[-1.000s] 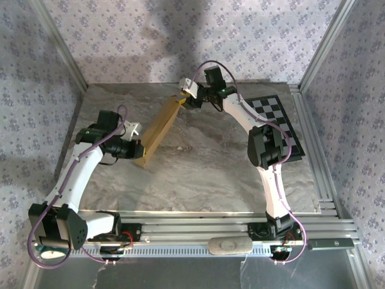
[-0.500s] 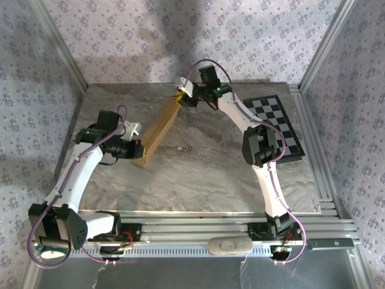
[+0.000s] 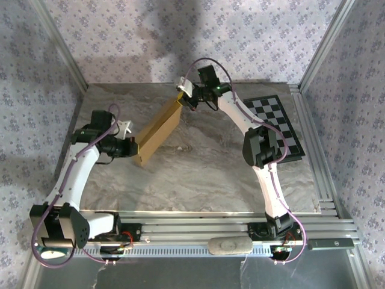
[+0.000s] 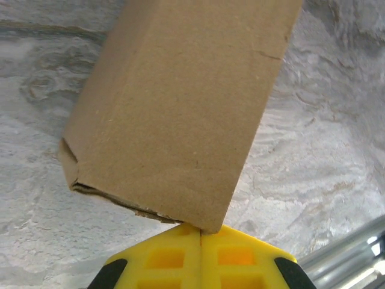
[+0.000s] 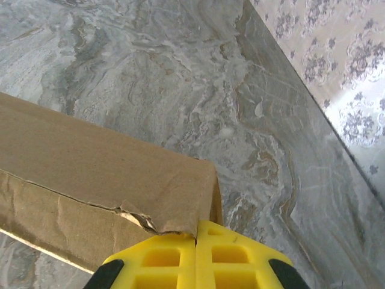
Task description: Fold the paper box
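Held diagonally over the bench [image 3: 210,174] with an end edge clamped in the left jaws and the right jaws, the paper box [image 3: 157,127] could be torn at its frayed corner if pulled apart.

The box [image 3: 157,130] slants across the table [image 3: 198,180] from mid-left to back-centre. The left gripper [image 3: 133,146] is pinched onto its near end and the right gripper [image 3: 182,96] onto its far end, so together they bar any straight pass from the back-left corner to the middle. In front of it a broad bare stretch of tabletop reaches to the near rail [image 3: 198,224], and a smaller bare wedge lies behind it in the back-left corner. The right arm [image 3: 264,144] crosses the right side beside the flat checkerboard [image 3: 278,123], and walls [image 3: 150,42] close off the back and both sides.
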`<action>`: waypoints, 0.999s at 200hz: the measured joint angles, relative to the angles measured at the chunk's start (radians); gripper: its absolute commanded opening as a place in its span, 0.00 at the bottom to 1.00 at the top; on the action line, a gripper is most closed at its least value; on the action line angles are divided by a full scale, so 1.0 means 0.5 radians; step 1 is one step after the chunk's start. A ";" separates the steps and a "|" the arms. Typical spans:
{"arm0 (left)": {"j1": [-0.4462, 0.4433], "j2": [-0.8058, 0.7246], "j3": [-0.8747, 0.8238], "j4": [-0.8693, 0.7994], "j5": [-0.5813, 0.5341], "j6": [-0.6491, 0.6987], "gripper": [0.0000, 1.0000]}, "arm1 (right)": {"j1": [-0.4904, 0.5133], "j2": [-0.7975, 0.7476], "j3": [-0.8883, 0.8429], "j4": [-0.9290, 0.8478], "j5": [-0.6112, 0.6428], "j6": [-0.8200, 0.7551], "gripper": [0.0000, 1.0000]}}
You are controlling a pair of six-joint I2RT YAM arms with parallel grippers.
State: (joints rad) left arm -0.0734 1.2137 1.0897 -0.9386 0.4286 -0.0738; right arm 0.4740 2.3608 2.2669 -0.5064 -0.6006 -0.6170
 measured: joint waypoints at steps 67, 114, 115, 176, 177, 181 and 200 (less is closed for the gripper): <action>0.029 0.115 0.025 0.081 -0.021 -0.068 0.00 | 0.036 -0.037 0.134 -0.363 0.307 0.347 0.00; 0.029 0.117 0.025 0.111 -0.052 -0.102 0.00 | 0.050 -0.110 0.137 -0.542 0.454 0.477 0.00; 0.029 0.117 0.025 0.112 -0.052 -0.102 0.00 | 0.051 -0.111 0.138 -0.547 0.456 0.481 0.00; 0.029 0.123 0.025 0.150 -0.049 -0.150 0.00 | 0.062 -0.201 0.079 -0.662 0.585 0.540 0.00; 0.029 0.122 0.025 0.150 -0.049 -0.150 0.01 | 0.062 -0.207 0.072 -0.662 0.587 0.540 0.00; 0.029 0.117 0.024 0.153 -0.050 -0.162 0.03 | 0.062 -0.223 0.047 -0.658 0.593 0.540 0.00; 0.029 0.068 -0.007 0.175 -0.050 -0.220 0.14 | 0.062 -0.298 -0.076 -0.640 0.604 0.539 0.00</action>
State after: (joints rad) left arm -0.0589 1.2476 1.0863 -0.8509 0.4038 -0.1841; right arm 0.5049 2.2116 2.2292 -0.8265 -0.2985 -0.3473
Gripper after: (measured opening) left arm 0.088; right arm 0.041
